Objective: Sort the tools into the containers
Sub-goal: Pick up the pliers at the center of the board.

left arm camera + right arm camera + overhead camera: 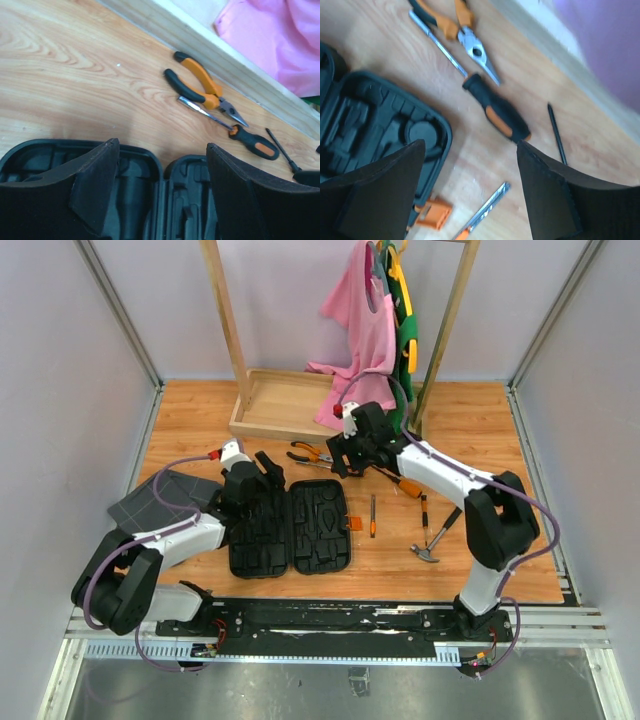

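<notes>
Nearest the arm bases, a black plastic hinged tool case [290,530] lies open and flat on the wood-plank table [190,410], its moulded slots facing up and its small orange latch [355,523] jutting from the right edge. To the right of the case, a slim utility knife lies apart from it. Farther right, a steel-headed claw hammer [437,537] rests on the boards with its head towards the near edge. A dark grey grid-patterned fabric [160,497] sits left of the case.

The left gripper [268,468] hovers over the far rim of the case's left half. In the left wrist view its two fingers [95,185] stand wide apart with nothing between them.

The right gripper [345,465] hangs just beyond the case's right half. The right wrist view shows its fingers [385,190] equally spread and holding nothing.

Beyond both grippers, orange-and-black-handled pliers [202,90] lie on the table, jaws pointing right. A stubby black-and-orange screwdriver [497,114] lies just beside their tip, its steel shaft running alongside them. A thin black bar [556,132] lies a little to the right of that handle.

At the back, a shallow pale wooden tray [280,405] sits against the wall, with a pink garment [360,340] hanging over its right end.
</notes>
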`<state>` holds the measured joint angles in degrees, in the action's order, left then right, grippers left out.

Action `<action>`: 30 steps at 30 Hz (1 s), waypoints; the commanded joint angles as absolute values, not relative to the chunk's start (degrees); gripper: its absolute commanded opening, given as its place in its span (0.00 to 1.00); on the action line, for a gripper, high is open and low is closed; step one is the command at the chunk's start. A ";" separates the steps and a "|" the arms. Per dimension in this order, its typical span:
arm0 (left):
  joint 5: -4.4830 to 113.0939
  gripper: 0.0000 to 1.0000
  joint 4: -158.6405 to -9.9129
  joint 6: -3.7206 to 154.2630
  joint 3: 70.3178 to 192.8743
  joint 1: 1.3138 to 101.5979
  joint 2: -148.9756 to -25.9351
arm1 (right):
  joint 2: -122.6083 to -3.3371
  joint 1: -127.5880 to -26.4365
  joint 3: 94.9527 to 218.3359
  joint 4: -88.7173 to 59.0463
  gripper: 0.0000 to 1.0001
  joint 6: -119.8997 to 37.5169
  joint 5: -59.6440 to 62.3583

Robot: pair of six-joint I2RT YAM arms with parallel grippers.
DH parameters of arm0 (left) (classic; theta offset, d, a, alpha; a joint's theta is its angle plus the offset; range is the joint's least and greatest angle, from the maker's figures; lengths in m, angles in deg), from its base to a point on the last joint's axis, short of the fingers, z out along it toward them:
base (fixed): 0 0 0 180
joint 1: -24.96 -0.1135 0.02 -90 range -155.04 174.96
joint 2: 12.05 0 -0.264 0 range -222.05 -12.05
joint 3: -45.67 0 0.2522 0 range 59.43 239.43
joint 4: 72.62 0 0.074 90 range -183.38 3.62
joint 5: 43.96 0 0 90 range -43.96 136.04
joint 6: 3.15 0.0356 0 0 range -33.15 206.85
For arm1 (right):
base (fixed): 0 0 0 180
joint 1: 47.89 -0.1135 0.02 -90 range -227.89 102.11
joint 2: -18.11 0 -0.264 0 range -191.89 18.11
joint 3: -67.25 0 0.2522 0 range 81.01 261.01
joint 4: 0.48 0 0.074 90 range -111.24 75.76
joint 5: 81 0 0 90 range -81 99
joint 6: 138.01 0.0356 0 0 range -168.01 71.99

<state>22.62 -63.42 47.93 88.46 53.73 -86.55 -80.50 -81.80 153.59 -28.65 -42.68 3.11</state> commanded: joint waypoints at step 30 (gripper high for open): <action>19.48 0.75 -62.84 45.99 88.61 52.03 -87.72 | -113.86 -82.88 188.07 -37.07 0.45 -62.36 -5.28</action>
